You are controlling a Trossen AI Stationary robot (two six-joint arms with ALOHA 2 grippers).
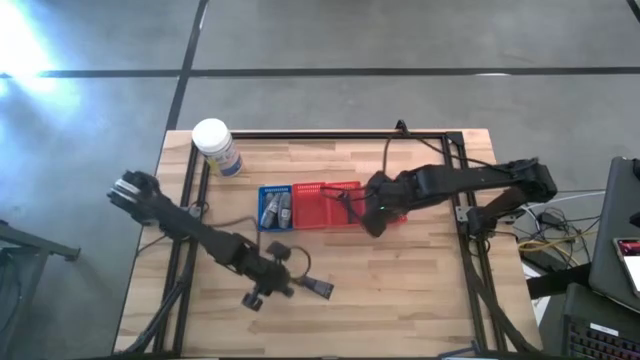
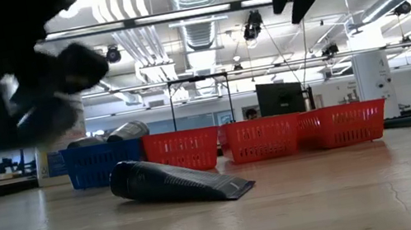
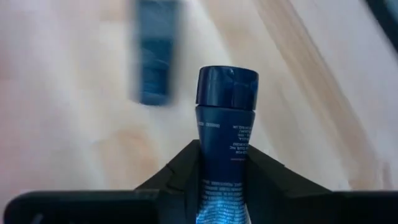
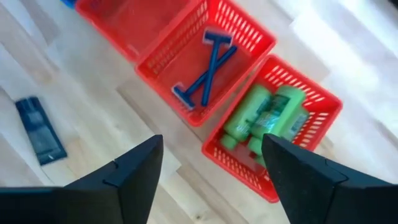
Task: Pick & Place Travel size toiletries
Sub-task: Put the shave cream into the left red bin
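My left gripper is near the table's near edge, left of centre, shut on a navy blue tube with a dark cap. Another dark tube lies flat on the wood just right of it. My right gripper hovers open above the row of baskets, at its right end. The blue basket holds grey tubes. One red basket holds two thin T-shaped sticks, and another holds green bottles. My left gripper pinches the navy blue tube's body between its two fingers. The tube runs along the fingers, and its dark capped end sticks out past the fingertips. In the low view the gripper hangs above the table, so the tube seems lifted clear.
A white-lidded jar stands at the far left of the table. Black frame rails run along the table's left, right and far sides. Bare wood lies between the baskets and the near edge.
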